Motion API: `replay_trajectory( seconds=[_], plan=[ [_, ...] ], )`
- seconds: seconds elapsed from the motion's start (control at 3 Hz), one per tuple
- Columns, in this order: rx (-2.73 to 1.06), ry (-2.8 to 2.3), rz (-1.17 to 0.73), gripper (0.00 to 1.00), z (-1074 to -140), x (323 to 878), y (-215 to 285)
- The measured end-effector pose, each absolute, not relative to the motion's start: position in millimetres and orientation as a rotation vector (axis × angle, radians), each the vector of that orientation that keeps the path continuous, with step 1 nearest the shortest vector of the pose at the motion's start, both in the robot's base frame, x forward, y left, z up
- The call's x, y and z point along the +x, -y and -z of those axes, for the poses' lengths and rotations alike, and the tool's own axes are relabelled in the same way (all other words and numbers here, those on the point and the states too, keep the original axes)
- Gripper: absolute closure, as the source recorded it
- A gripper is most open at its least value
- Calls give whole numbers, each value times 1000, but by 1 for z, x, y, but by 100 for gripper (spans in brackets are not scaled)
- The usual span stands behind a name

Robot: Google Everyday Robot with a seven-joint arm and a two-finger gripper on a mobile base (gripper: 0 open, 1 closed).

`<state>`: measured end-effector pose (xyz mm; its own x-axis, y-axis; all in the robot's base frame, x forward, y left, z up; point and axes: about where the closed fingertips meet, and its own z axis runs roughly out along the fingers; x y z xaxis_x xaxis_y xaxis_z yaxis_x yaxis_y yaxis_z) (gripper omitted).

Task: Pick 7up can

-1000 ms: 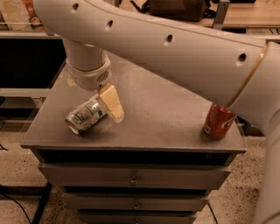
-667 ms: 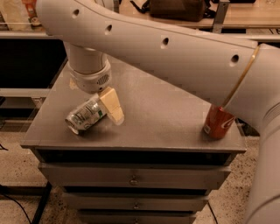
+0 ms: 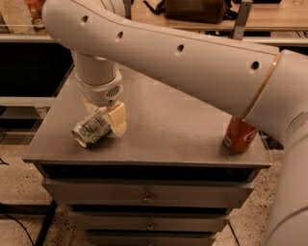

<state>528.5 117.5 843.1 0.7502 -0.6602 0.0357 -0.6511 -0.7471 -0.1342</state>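
Note:
The 7up can (image 3: 88,130), silver-white with green patches, lies on its side near the front left of the grey cabinet top (image 3: 168,115). My gripper (image 3: 102,121) comes down from the white wrist (image 3: 98,86) right at the can, over its upper right part. The big white arm (image 3: 192,62) crosses the view from the right.
A red-orange can (image 3: 239,136) stands upright at the cabinet top's front right corner, partly behind my arm. Drawers (image 3: 144,194) run below the top. A shelf with a dark bag (image 3: 195,9) is behind. The floor lies to the left.
The gripper has shifted slightly down and left in view. The can still lies on its side at the gripper.

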Motion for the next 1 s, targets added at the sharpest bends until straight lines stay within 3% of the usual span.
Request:
replay_trajectory(
  seconds=[0.33,1.0],
  plan=[
    [-2832,-1053,117,40,-844,523,-120],
    [-2832,-1044,101,47,-842,519,-124]
  ],
)
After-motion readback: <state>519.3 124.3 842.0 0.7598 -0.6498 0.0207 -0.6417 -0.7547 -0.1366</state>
